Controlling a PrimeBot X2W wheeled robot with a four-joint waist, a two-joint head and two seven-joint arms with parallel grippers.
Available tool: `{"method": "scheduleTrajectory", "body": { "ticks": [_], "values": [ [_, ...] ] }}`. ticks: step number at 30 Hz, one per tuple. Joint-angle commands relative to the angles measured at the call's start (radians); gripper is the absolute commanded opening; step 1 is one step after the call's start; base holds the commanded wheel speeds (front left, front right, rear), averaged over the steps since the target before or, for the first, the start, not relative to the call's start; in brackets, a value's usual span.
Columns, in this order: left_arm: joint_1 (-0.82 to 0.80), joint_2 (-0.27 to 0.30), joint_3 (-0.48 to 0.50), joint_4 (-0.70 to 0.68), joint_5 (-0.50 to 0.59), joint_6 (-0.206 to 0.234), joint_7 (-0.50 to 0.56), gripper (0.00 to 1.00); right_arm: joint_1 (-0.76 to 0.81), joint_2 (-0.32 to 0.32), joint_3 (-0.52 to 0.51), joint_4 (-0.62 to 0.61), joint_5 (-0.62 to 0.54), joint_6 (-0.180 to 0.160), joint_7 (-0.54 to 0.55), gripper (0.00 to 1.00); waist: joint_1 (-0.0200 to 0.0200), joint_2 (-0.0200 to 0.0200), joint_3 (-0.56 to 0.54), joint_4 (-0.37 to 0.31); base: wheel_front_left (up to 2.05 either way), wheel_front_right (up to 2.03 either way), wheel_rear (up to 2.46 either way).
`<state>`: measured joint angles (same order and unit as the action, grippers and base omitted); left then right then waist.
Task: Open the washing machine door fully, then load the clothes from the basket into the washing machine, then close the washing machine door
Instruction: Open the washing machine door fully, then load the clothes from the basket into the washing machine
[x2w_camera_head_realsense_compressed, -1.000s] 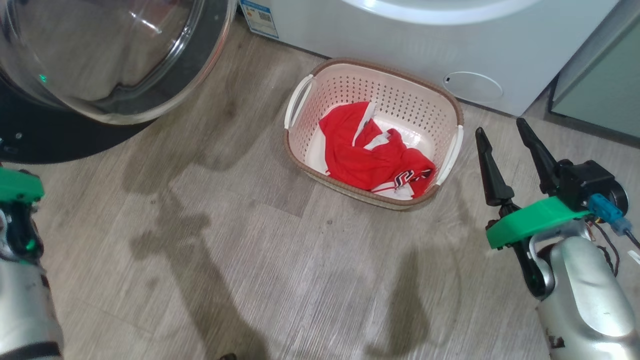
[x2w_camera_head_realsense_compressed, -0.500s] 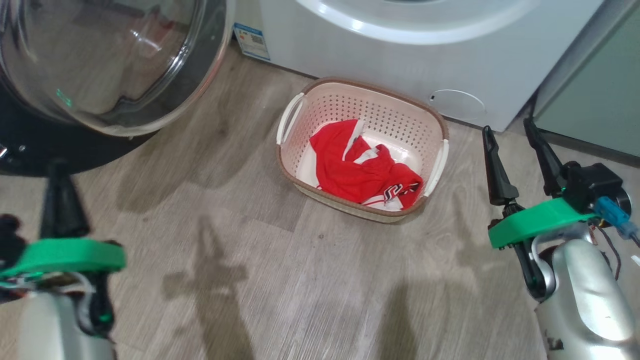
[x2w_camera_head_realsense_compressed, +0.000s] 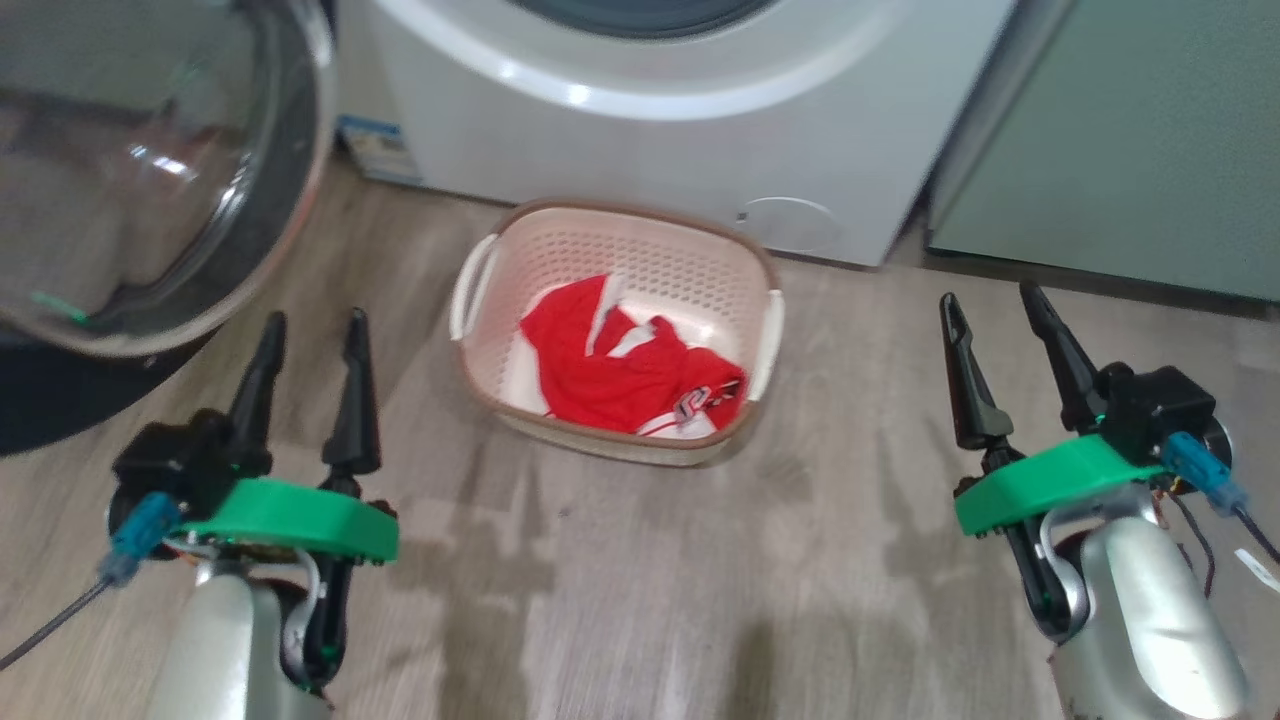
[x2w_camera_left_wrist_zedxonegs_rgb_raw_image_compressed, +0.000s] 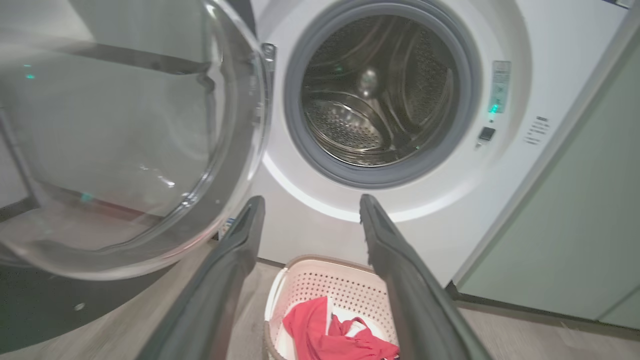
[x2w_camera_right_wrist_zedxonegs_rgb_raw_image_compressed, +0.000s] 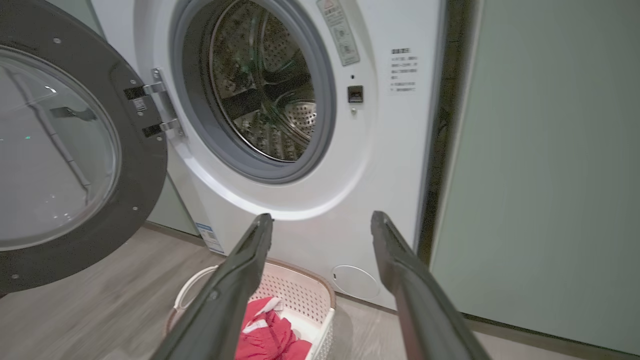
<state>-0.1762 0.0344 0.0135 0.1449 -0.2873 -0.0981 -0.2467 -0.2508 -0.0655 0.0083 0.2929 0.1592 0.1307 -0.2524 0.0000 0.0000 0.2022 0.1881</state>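
Door swung wide, steel drum (x2w_camera_left_wrist_zedxonegs_rgb_raw_image_compressed: 380, 95) bare: the white front-loading washing machine (x2w_camera_head_realsense_compressed: 650, 130) stands with its round, black-rimmed glass door (x2w_camera_head_realsense_compressed: 150, 200) open to the robot's left. The bright red mesh jersey (x2w_camera_head_realsense_compressed: 610, 375) lies crumpled in the small cream perforated plastic basket (x2w_camera_head_realsense_compressed: 610, 245), which sits on the grey wood-look floor (x2w_camera_head_realsense_compressed: 620, 580) just in front of the machine. The left end effector (x2w_camera_head_realsense_compressed: 315, 320) and right end effector (x2w_camera_head_realsense_compressed: 988, 297) hover on either side of the basket, fingers spread apart and holding nothing. Picking up the jersey looks like the next step. It would go best with one end effector dropping straight into the basket's middle and pinching a thick fold of bunched fabric, clear of the perforated walls.
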Motion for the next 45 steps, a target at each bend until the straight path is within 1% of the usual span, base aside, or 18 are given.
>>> {"method": "scheduleTrajectory", "body": {
  "ticks": [1,2,8,13,18,28,45],
  "values": [
    [-0.005,0.019,0.017,-0.031,0.014,0.000,0.003,1.00,-0.002,0.010,0.024,-0.037,-0.002,0.000,-0.009,1.00,0.0000,0.0000,-0.024,-0.052,0.00,0.00,0.00],
    [-0.001,0.022,-0.001,-0.030,0.023,-0.001,0.009,1.00,0.009,0.012,0.026,-0.042,-0.003,0.000,-0.009,1.00,0.0000,0.0000,-0.032,-0.085,0.00,0.00,0.00],
    [0.003,0.035,-0.027,-0.023,0.046,0.003,0.020,1.00,0.041,0.015,0.021,-0.062,-0.003,0.000,-0.009,1.00,0.0000,0.0000,-0.053,-0.165,0.00,0.00,0.00],
    [0.014,0.044,-0.034,-0.021,0.057,0.013,0.025,1.00,0.073,0.015,0.018,-0.079,0.013,0.000,-0.009,1.00,0.0000,0.0000,-0.071,-0.211,0.00,0.00,0.00],
    [0.032,0.054,-0.038,-0.028,0.064,0.022,0.030,1.00,0.104,0.015,0.010,-0.096,0.023,0.000,-0.009,1.00,0.0000,0.0000,-0.086,-0.239,0.00,0.00,0.00],
    [0.038,0.069,-0.043,-0.046,0.076,0.042,0.040,1.00,0.101,0.015,0.009,-0.104,0.031,0.000,-0.009,1.00,0.0000,0.0000,-0.079,-0.259,0.00,0.00,0.00],
    [0.025,0.079,-0.054,-0.043,0.067,0.053,0.045,1.00,0.089,0.015,0.006,-0.100,0.038,0.000,-0.009,1.00,0.0000,0.0000,-0.067,-0.252,0.00,0.00,0.00]
  ]
}}
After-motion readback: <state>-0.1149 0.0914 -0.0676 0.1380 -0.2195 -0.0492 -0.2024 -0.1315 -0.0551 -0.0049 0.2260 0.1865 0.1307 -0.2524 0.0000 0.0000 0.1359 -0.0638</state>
